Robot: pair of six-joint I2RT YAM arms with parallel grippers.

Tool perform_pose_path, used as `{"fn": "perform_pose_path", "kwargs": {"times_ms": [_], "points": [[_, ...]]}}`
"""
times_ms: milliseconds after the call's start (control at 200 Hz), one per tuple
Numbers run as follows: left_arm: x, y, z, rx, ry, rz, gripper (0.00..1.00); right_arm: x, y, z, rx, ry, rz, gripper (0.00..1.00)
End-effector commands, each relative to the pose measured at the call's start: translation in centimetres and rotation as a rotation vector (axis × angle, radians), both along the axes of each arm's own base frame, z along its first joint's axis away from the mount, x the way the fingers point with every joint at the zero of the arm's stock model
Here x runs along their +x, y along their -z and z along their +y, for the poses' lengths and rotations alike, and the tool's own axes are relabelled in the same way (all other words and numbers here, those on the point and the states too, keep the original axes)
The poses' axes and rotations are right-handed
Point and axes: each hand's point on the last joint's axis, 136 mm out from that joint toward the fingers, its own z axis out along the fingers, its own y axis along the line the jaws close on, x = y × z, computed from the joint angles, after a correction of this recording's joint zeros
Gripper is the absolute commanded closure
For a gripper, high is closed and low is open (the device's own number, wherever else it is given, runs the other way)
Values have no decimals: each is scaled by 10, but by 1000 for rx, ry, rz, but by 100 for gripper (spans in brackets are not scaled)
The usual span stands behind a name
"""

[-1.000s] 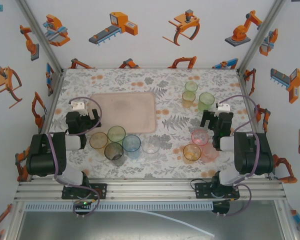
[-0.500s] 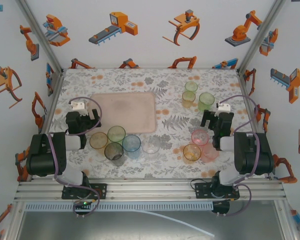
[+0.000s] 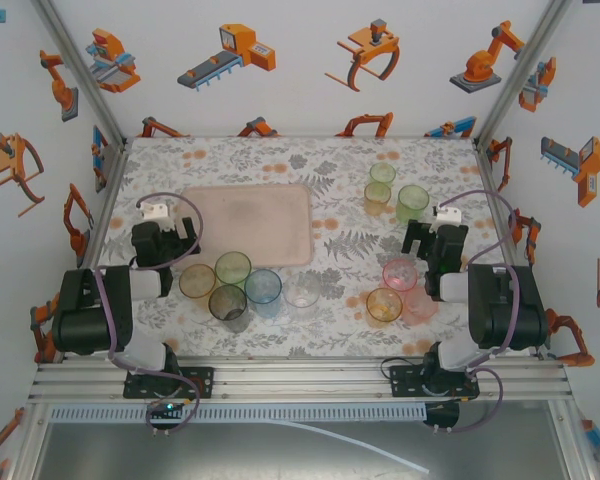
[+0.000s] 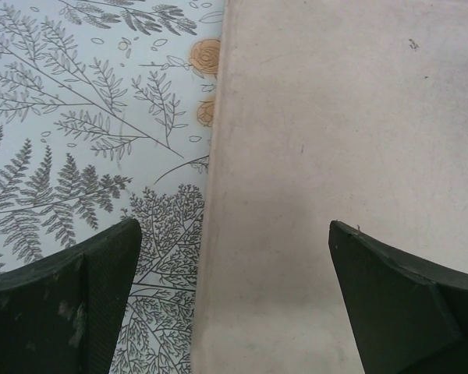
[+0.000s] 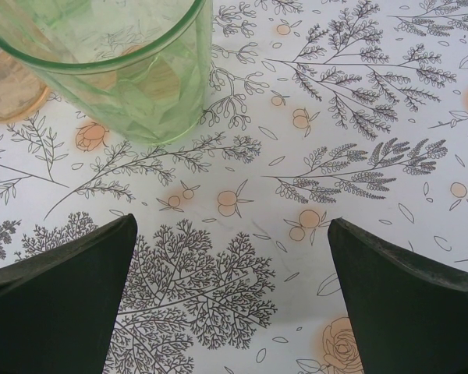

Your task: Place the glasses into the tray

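1. the flat pale pink-beige rectangular tray [image 3: 248,222] lies on the floral-print table cover [image 3: 345,245], left of centre, towards the far side. nothing is in it.
2. the left gripper [image 4: 234,249] has its jaws wide apart with nothing between them. it sits over the tray's left edge, left finger above the cover and right finger above the tray floor.
3. the right gripper [image 5: 232,241] also has its jaws wide apart and grips nothing. only bare cover lies between the fingers.
4. a translucent green plastic tumbler [image 5: 117,70] stands upright just beyond the right gripper's left finger, not touching it. a translucent amber tumbler [image 5: 4,86] stands just left of the green one. i can't tell whether the two touch.
5. a far green tumbler [image 3: 382,173] stands beyond those two, making a group of three at the far right.
6. the near-right group, just left of the right arm, is a pink tumbler [image 3: 400,273], an orange tumbler [image 3: 383,304] and a second pink tumbler [image 3: 421,306]. they are packed close, and the arm partly hides the last one.
7. the near-left cluster sits just near of the tray: an amber-brown tumbler [image 3: 197,281], a light green tumbler [image 3: 233,268], a smoky grey tumbler [image 3: 228,302], a blue tumbler [image 3: 263,286] and a clear tumbler [image 3: 301,296].
8. every one of these is on the cover, outside the tray.
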Motion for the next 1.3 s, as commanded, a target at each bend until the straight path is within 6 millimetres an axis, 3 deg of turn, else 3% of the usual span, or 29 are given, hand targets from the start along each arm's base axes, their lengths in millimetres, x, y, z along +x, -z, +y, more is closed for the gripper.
{"fn": "perform_pose_path", "kwargs": {"times_ms": [0, 376, 616, 866, 1001, 1142, 1237, 1267, 1297], "points": [[7, -22, 8, 5, -53, -8, 3, 9, -11, -3, -2, 16, -33, 1], [-3, -64, 14, 37, -80, 59, 3, 6, -12, -9, -6, 53, -38, 1], [-20, -99, 15, 34, -88, 145, 3, -3, -32, -13, -7, 86, -86, 1], [-42, -117, 7, 26, -34, 244, 3, -19, -50, -23, -13, 153, -119, 3], [-51, -126, 7, 32, -36, 247, 3, -21, -63, -25, -31, 157, -111, 4], [-58, -132, 21, 33, -128, 272, 3, -25, -93, -34, -55, 205, -114, 6], [-67, -129, 18, 64, -85, 320, 3, -32, -113, -37, -6, 245, -84, 10], [-70, -129, 16, 90, -54, 336, 3, -35, -117, -39, 30, 274, -62, 2], [-75, -126, 14, 110, -28, 362, 3, -40, -120, -41, 66, 308, -32, 1]]}}
